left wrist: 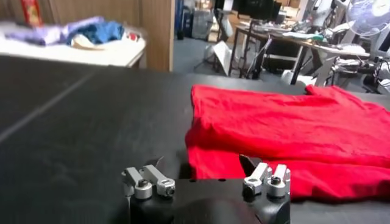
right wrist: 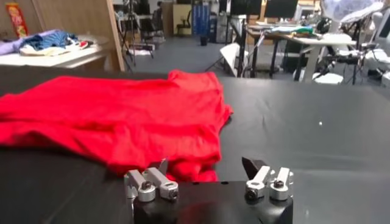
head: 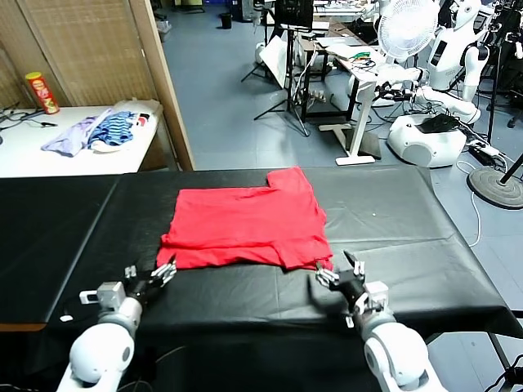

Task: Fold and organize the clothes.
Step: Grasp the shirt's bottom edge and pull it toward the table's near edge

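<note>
Both open metal hands (head: 149, 276) (head: 339, 273) flank the rumpled, folded red cotton T-shirt (head: 245, 227).

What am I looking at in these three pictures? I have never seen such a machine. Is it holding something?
It is a two-armed robot at a black table. One picture comes from its head, looking down; the other two come from cameras on its wrists. A red T-shirt, partly folded, lies on the table. The left end effector and the right end effector sit at the shirt's near corners, both open, holding nothing. Other garments lie piled on a white table behind.
</note>
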